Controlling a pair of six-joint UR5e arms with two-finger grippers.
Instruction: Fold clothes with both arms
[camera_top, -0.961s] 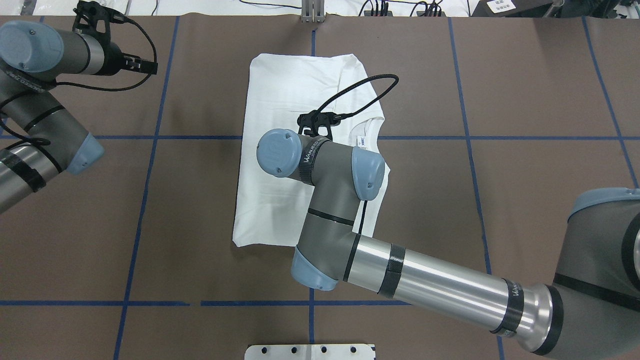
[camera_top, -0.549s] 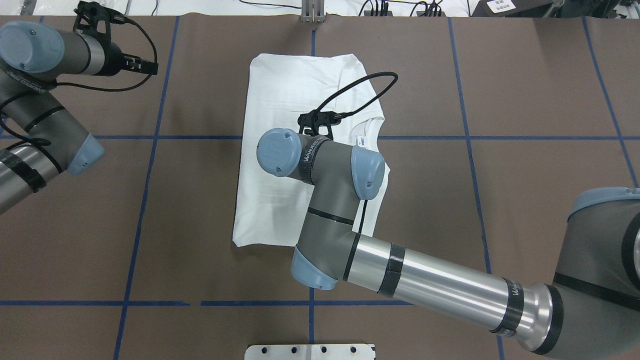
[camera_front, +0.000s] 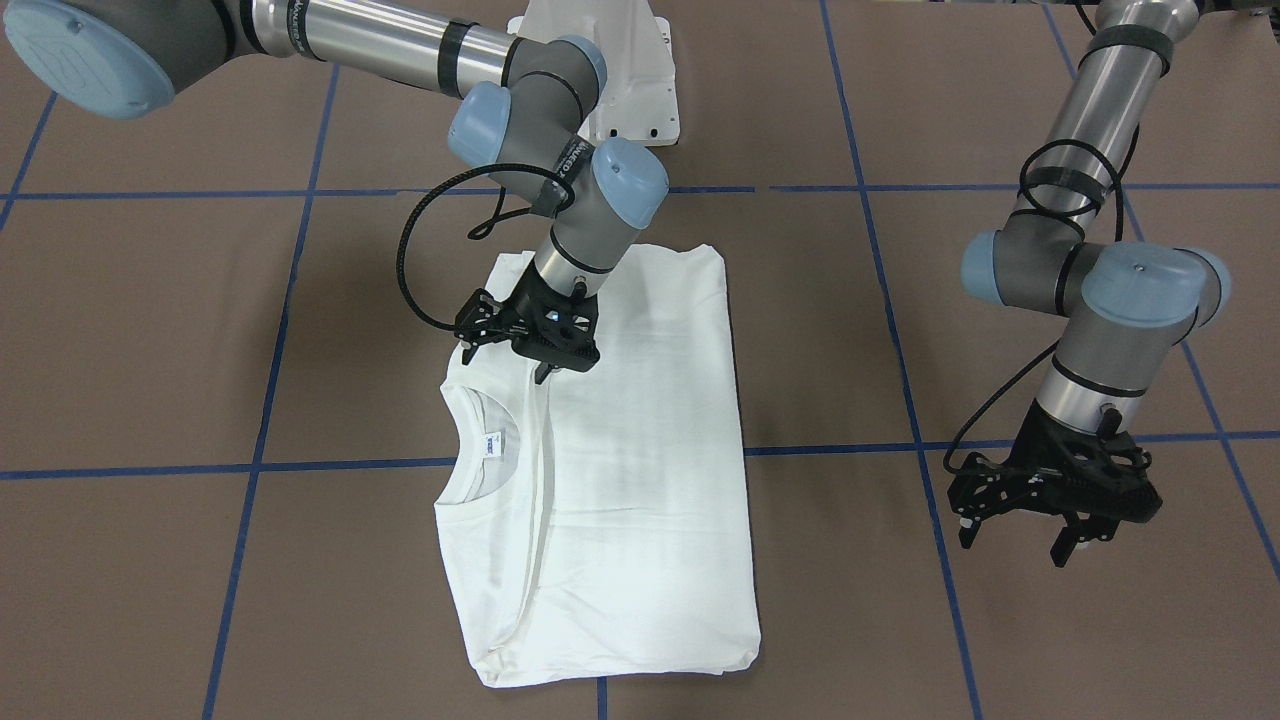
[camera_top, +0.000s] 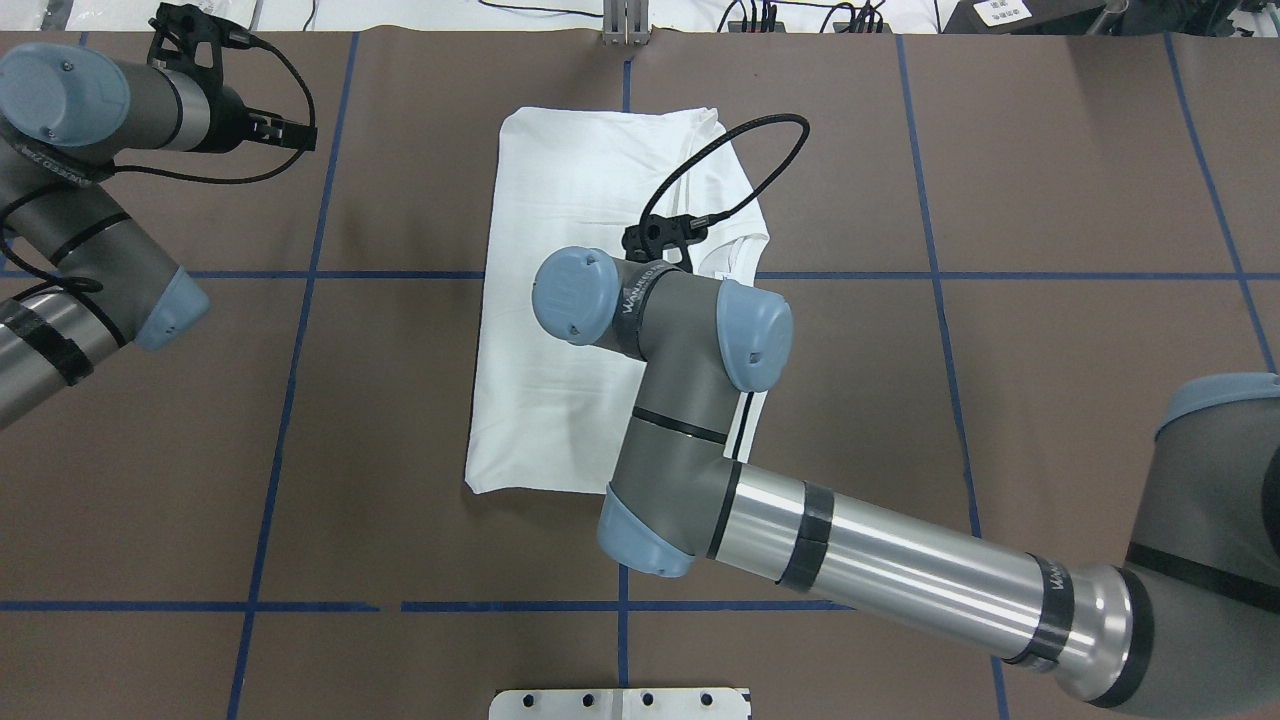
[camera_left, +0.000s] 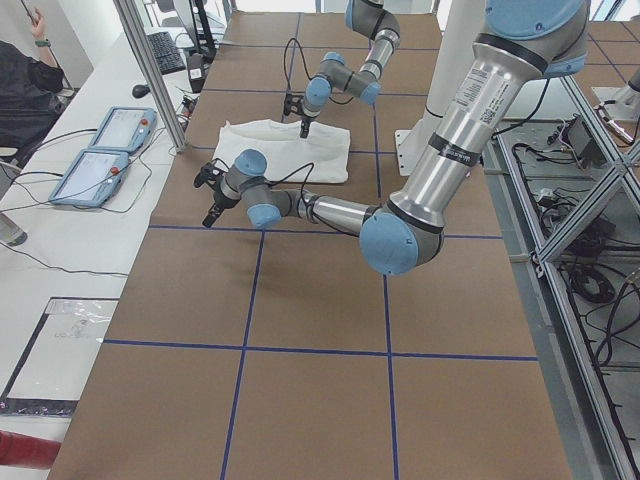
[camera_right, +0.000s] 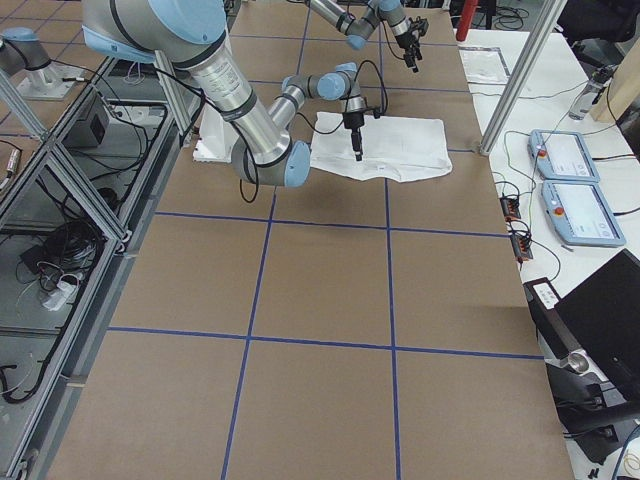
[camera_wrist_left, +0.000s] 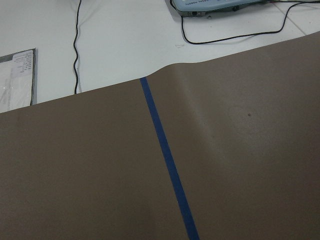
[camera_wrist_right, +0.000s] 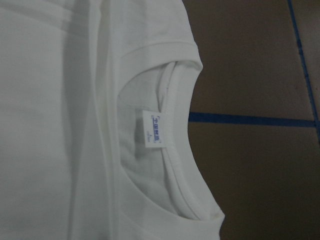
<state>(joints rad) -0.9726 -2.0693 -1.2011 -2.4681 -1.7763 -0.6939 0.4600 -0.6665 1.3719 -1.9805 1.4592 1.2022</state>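
Observation:
The white shirt (camera_front: 640, 480) lies folded into a long rectangle mid-table; it also shows in the overhead view (camera_top: 560, 200). Its ribbed collar (camera_front: 462, 425) and neck label (camera_wrist_right: 154, 129) face up at one long edge. No black text shows on the shirt. My right gripper (camera_front: 505, 367) hovers open and empty just above the shirt beside the collar; in the overhead view my own wrist hides it. My left gripper (camera_front: 1012, 545) is open and empty over bare brown table, well off to the shirt's side, and shows in the overhead view (camera_top: 290, 132).
The white pedestal base (camera_front: 620, 80) stands at the robot's side of the table. Blue tape lines (camera_wrist_left: 167, 160) grid the brown table cover. Beyond the far edge a white bench holds cables and teach pendants (camera_left: 100, 150). An operator (camera_left: 20, 80) stands there.
My right arm's wrist and elbow have shifted a little to the right over the shirt, toward the collar, and now cover the neck label in the overhead view. The left arm and shirt have not moved.

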